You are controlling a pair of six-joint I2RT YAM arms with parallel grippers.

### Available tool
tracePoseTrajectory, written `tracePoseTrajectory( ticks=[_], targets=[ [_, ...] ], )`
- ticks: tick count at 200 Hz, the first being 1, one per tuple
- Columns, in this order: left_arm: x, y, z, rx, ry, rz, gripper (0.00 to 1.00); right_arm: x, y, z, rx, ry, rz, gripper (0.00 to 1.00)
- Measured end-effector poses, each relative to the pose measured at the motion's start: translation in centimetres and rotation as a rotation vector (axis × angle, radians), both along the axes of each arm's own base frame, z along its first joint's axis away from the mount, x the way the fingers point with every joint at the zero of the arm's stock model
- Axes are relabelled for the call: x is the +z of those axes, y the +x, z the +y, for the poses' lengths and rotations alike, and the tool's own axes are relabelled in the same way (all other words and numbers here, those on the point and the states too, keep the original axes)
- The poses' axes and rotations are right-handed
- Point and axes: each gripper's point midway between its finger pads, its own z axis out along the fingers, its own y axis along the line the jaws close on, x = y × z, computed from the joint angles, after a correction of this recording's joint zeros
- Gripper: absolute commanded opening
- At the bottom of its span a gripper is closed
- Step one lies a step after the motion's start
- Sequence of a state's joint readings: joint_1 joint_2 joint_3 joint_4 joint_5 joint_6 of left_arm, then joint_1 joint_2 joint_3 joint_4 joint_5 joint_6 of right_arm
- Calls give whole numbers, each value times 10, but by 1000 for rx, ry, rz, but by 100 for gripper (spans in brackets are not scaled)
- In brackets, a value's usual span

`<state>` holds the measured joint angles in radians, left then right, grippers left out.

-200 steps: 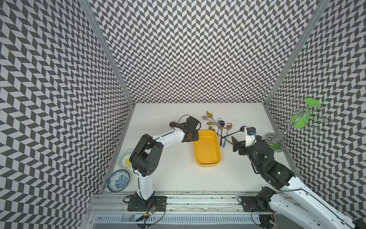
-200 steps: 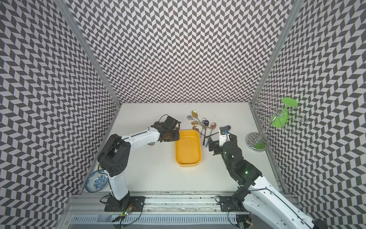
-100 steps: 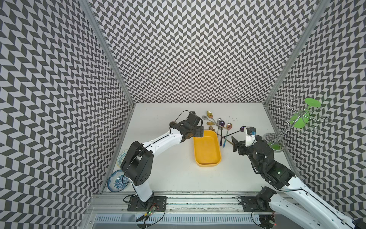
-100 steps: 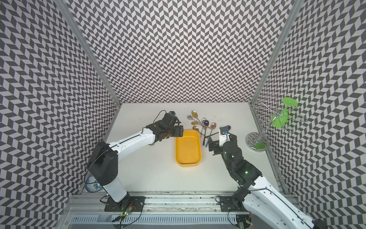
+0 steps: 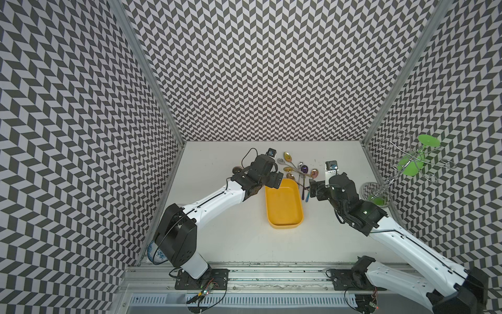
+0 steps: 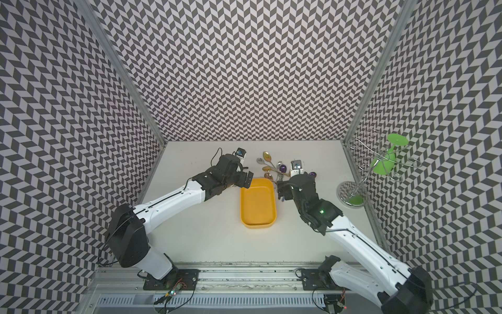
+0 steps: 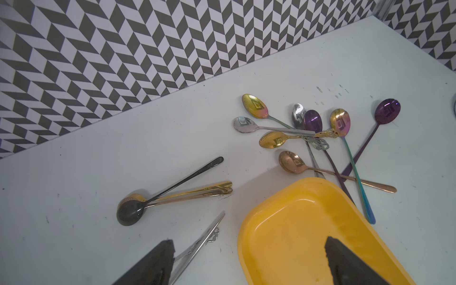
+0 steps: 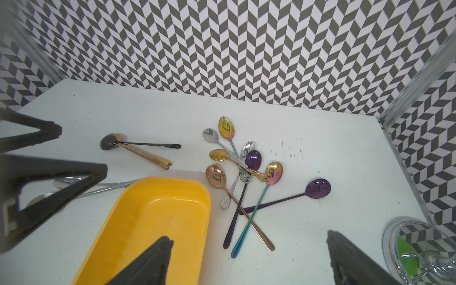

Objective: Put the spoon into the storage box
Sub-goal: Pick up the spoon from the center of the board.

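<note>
The storage box (image 5: pixel 284 202) lies in the middle of both top views, its long side running up the frame, and it is empty: bare yellow floor, no spoon inside. The task is judged to be at its start.

The left gripper (image 7: pixel 248 243) hangs over the box's upper left corner with its jaws spread as wide as they go and nothing clamped between them. One finger is over the box and the other over the table, probably because a silver spoon (image 7: pixel 204 238) lies there on the white surface, just outside the box wall, its handle passing under that finger (a second silver handle seems to lie against it).

The right gripper (image 8: pixel 248 237) is right of the box's upper end, equally wide open and empty, facing the heap of coloured spoons (image 5: pixel 297 171) crossed over each other just above the box's upper right corner. A black spoon (image 7: pixel 170 188) rests on two gold ones (image 7: pixel 195 193) further left, well outside the box.
</note>
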<state>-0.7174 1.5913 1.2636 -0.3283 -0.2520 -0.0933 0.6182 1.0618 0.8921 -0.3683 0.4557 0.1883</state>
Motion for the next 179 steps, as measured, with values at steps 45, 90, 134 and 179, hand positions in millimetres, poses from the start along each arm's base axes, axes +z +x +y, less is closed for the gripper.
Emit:
tracePoseTrajectory(
  ticks=[45,90,134,179],
  targets=[
    [7,2,20,-11,45,-50,100,-24,25,-5,-66,31,123,100],
    [7,22,94,120,-13,-33,100,-38,45,-13,-119,80,195,100],
    [11,25,162,232,-117,-28,100,-61,58,-7,-137,95,261,100],
    [17,16,234,374,-255,-57,100,-100,71,-10,-176,104,379,100]
  ],
)
